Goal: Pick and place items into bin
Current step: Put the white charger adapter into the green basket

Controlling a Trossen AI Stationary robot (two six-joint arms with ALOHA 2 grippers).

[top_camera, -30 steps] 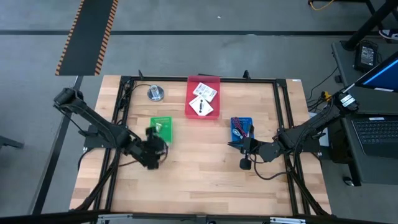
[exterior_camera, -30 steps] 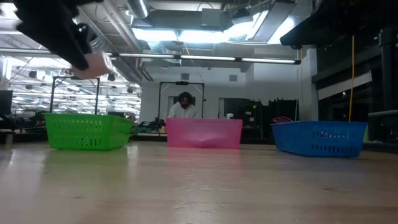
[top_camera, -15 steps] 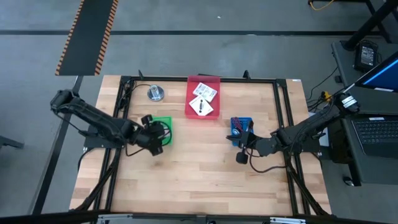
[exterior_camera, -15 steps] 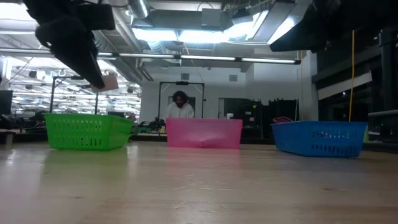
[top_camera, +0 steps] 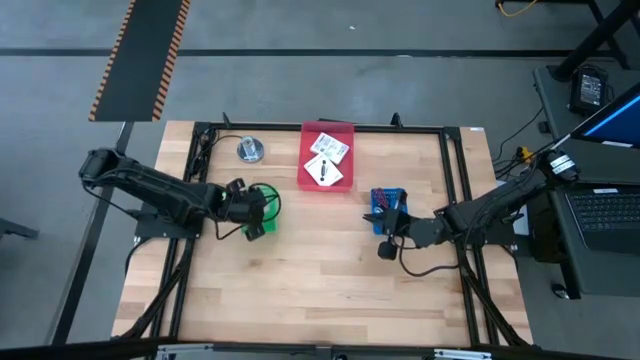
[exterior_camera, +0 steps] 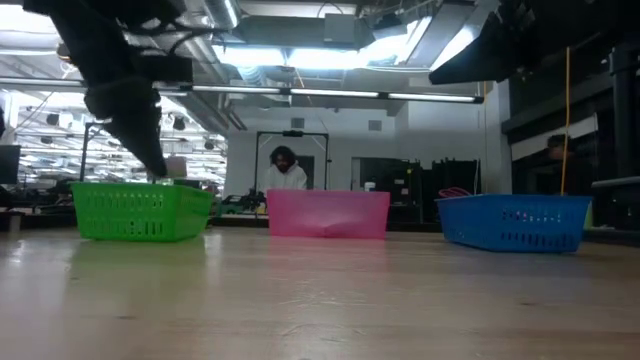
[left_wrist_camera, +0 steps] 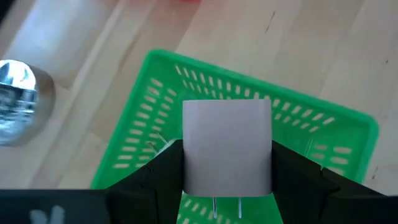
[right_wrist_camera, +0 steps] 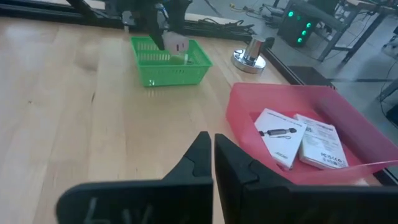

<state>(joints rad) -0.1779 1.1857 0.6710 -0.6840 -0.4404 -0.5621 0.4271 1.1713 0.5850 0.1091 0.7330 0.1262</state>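
Wooden table (top_camera: 320,290): no writing is readable.

silver disc (top_camera: 250,150) | table's far-left corner | person (exterior_camera: 285,170) behind

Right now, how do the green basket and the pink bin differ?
The green basket has slotted mesh walls; the pink bin has solid ones. The pink bin holds two white printed boxes. Over the green basket, the left gripper holds a white block. Both sit on the wooden table.
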